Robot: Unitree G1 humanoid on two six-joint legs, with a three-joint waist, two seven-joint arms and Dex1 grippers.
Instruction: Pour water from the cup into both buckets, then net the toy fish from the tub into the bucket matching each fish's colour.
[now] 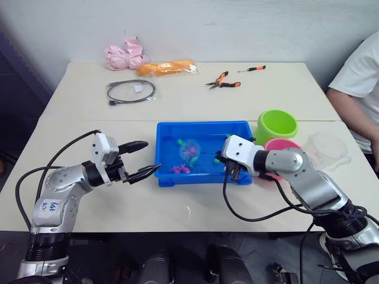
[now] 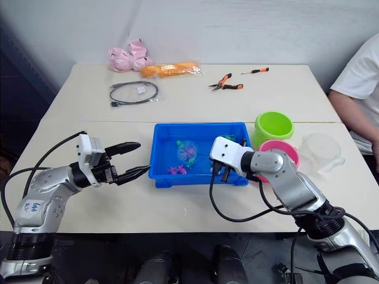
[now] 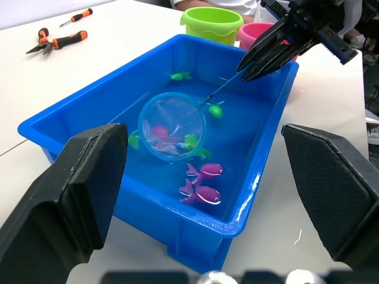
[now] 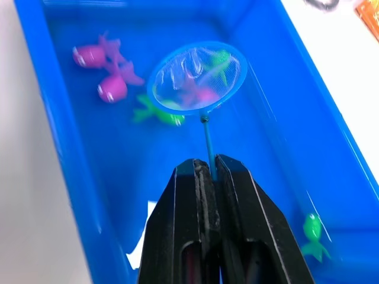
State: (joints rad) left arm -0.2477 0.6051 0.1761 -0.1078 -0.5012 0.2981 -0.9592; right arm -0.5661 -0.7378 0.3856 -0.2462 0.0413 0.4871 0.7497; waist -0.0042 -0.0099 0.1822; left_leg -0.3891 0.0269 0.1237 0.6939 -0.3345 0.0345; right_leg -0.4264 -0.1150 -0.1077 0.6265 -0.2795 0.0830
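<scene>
A: At the left side of the table, the left gripper (image 1: 137, 160) is held just beside the left end of the tub (image 1: 172, 178), fingers spread wide, nothing between them.

B: Noted. Tub contents?

A: Water, with the net (image 3: 172, 126) lowered into it near the middle. At least one pink fish (image 3: 160, 131) is seen through the mesh, with green ones (image 3: 190, 141) at the hoop's edge. Two more pink fish (image 3: 204, 183) lie outside the hoop, toward the near wall.

B: Which arm has the net?

A: The right gripper (image 4: 209, 171), fingers closed tight on the thin handle. The handle's long axis is judged to run from the hoop toward the tub's right end, where that gripper sits.

B: And the destination?

A: The green bucket (image 1: 276, 125) and pink bucket (image 1: 283, 145) stand touching, just beyond the tub's right end, close behind the right wrist. The cup (image 1: 326, 149) is set further right, by a person's arm (image 1: 349, 115).

B: So the carry is rightward, by the right arm.

A: So judged; the pink bucket is the nearer one.
</scene>
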